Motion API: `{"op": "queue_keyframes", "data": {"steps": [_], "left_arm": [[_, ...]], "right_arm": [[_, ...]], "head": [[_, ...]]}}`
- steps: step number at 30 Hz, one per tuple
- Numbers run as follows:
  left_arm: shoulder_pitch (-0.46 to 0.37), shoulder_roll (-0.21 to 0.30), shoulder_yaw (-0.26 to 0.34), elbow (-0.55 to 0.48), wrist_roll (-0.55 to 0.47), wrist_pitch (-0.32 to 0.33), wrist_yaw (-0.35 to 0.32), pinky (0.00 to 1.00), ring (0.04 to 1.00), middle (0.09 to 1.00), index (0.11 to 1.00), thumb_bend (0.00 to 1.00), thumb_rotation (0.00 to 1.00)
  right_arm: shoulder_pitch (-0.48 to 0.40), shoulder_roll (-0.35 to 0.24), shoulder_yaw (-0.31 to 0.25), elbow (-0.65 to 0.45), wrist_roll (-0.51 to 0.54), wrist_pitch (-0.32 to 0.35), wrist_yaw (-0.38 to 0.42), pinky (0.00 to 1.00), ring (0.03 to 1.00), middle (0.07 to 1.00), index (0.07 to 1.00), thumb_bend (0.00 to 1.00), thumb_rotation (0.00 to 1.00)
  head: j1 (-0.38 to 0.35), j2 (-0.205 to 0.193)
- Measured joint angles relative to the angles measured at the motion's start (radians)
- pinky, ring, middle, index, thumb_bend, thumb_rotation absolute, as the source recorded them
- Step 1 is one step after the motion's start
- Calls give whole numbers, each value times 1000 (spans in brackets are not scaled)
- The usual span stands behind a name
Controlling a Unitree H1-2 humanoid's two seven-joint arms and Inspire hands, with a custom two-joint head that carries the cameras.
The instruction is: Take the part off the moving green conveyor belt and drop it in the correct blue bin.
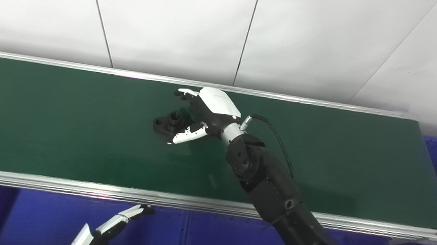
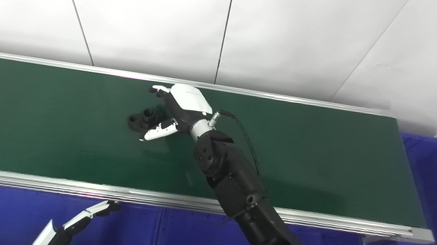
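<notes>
One black part [image 1: 168,122], a matte moulded piece with round bosses, lies on the smooth dark-green conveyor belt [image 1: 57,133], just ahead of the right hand [image 1: 202,116]. That glossy white-and-black hand is spread around it, fingers [image 1: 187,92] beyond, thumb nearer; contact seems likely but is unclear. The left hand [image 1: 121,220] hangs low over a blue plastic bin [image 1: 209,240], only its fingers showing, apparently uncurled.

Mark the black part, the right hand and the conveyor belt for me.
black part [image 1: 167,123], left eye view, on its dark body beside the raised boss.
right hand [image 1: 207,115], left eye view, on the palm below the white back cover.
conveyor belt [image 2: 36,130], right eye view, bare green surface left of the part.
</notes>
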Motion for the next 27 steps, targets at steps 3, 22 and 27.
{"op": "queue_keyframes", "data": {"steps": [3, 22, 27], "left_arm": [[2, -3, 4, -1, 1, 0, 0, 785, 853, 877, 832, 674, 344], [57, -28, 83, -33, 4, 0, -75, 788, 857, 883, 841, 638, 307], [68, -32, 119, -48, 9, 0, -99, 791, 857, 883, 842, 632, 311]], "right_arm": [[3, -20, 11, -5, 1, -11, 1, 701, 784, 823, 842, 727, 256], [79, -144, 75, -175, -17, -39, 66, 393, 482, 522, 720, 618, 0], [86, -154, 91, -184, -16, -43, 83, 352, 436, 484, 706, 567, 0]], "head": [[9, 8], [23, 38], [26, 44]]}}
